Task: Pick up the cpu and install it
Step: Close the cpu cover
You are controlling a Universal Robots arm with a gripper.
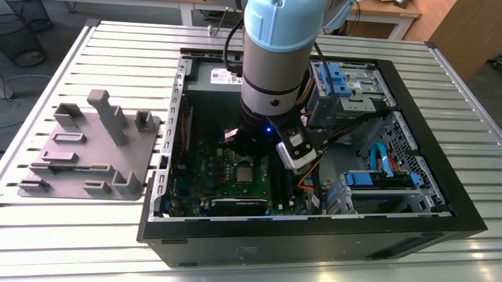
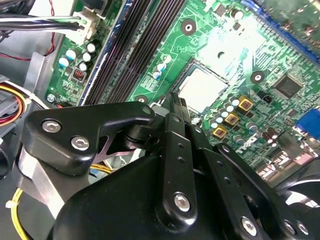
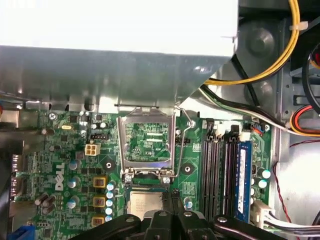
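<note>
The cpu (image 3: 144, 205), a small square chip with a silver-grey top, lies flat in its socket on the green motherboard (image 3: 65, 165); it is also seen in the second wrist view (image 2: 202, 89) and in the exterior view (image 1: 246, 174). The hollow metal socket frame (image 3: 147, 142) stands swung up beside it. My gripper (image 3: 172, 194) hangs just above the board at the chip's edge, its black fingers (image 2: 172, 107) pressed together and shut with nothing between them.
The arm (image 1: 271, 59) reaches down into the open computer case (image 1: 439, 194). A grey power-supply box (image 3: 115, 50) sits close by, next to the socket. Memory slots (image 3: 220, 170) and loose cables (image 3: 280, 55) flank the socket. A grey plastic tray (image 1: 86, 153) rests on the slatted table at the exterior view's left.
</note>
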